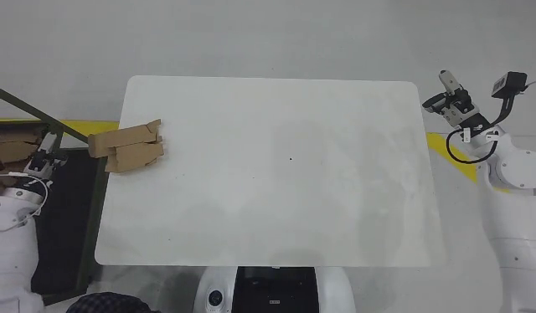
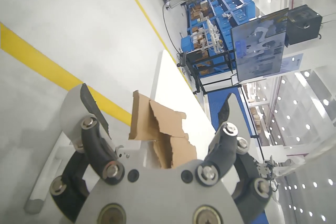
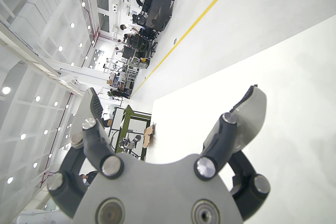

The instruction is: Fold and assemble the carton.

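Note:
A flat, unfolded brown carton lies at the left edge of the white table, one end hanging over the side. My left gripper sits off the table just left of the carton, open and empty. In the left wrist view the carton lies a little beyond the open gripper. My right gripper hangs open and empty beyond the table's far right corner. The right wrist view shows that gripper open, with the carton small at the table's far end.
A stack of more brown cardboard sits on a dark green frame left of the table. Yellow floor tape runs beside the table's right side. The table's surface is otherwise bare.

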Controlling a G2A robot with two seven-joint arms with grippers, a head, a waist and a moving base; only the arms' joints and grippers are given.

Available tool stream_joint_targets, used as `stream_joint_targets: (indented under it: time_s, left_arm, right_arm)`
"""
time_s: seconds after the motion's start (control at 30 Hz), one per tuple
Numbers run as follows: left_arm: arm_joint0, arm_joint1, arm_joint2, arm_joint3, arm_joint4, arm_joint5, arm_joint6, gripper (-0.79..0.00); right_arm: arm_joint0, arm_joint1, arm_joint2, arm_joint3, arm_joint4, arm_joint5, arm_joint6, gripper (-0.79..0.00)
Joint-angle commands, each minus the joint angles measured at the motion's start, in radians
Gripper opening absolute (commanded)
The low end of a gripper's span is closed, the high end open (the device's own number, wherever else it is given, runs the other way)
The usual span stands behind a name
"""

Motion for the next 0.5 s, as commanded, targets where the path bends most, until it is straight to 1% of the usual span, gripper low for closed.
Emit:
stream_joint_targets:
  time_s: [0.0,0.23,0.47]
  left_arm:
    - [-0.031,-0.005,0.025,0.038,0.040,-0.008,0.024,0.000]
    - [-0.114,-0.023,0.090,0.136,0.096,-0.029,0.046,0.000]
    - [-0.177,-0.035,0.141,0.198,0.157,-0.041,0.051,0.000]
  right_arm:
    - [0.000,0.000,0.000,0.000,0.000,0.000,0.000,0.000]
    - [0.000,0.000,0.000,0.000,0.000,0.000,0.000,0.000]
    - [0.000,0.000,0.000,0.000,0.000,0.000,0.000,0.000]
